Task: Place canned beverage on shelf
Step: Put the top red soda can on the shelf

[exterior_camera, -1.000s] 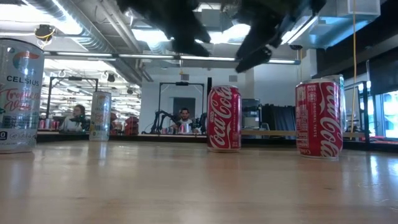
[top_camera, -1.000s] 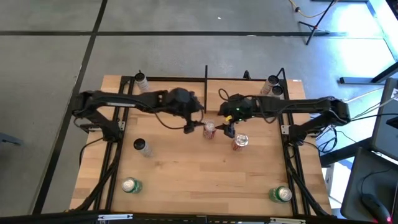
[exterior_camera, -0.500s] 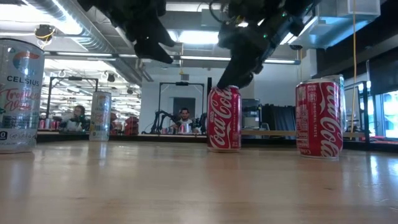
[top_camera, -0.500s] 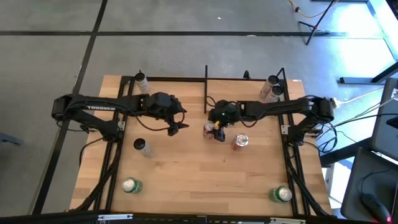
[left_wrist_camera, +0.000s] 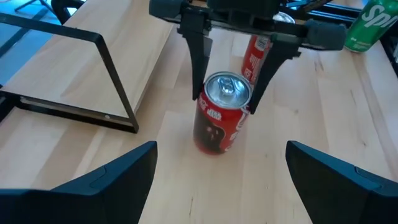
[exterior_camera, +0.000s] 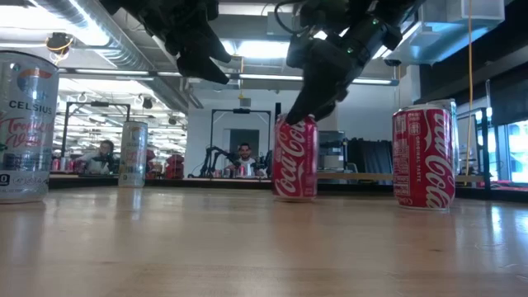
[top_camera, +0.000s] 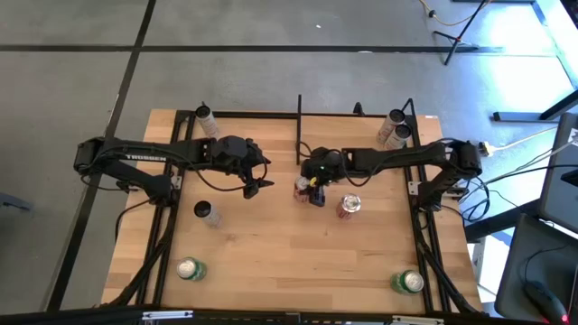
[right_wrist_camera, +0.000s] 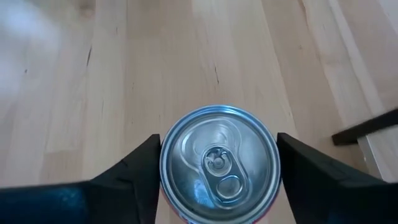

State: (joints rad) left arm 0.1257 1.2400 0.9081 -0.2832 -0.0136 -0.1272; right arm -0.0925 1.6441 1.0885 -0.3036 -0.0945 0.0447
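A red Coca-Cola can (top_camera: 302, 187) stands on the tabletop near the middle; it also shows in the low view (exterior_camera: 296, 161). My right gripper (top_camera: 312, 191) is down over its top, closing on it. My left gripper (top_camera: 258, 187) hangs open and empty above the table to the can's left, and its wrist view looks at the can (left_wrist_camera: 219, 118). The shelf (top_camera: 354, 134), a light board with black rods, stands at the far side, right of centre; it also shows in the left wrist view (left_wrist_camera: 81, 68). A second red can (top_camera: 349, 206) stands to the right of the first. My right gripper has the red can between its two fingers, one on each side of the wall just under the top rim (right_wrist_camera: 163, 163). The fingers (left_wrist_camera: 198, 59) come from above, slanting down. The can's base is on the table.
A silver can (top_camera: 208, 214) stands left of centre. Green cans stand at the near left (top_camera: 190, 268) and near right (top_camera: 408, 282), and more cans stand at the far corners (top_camera: 206, 117) (top_camera: 395, 126). People sit in the room beyond the table (exterior_camera: 243, 157).
My left gripper has drawn back from the red can toward the table's left edge. My right gripper has gone left and down onto the red can's top, and its fingers now stand against the can's sides. The can has stayed on the table.
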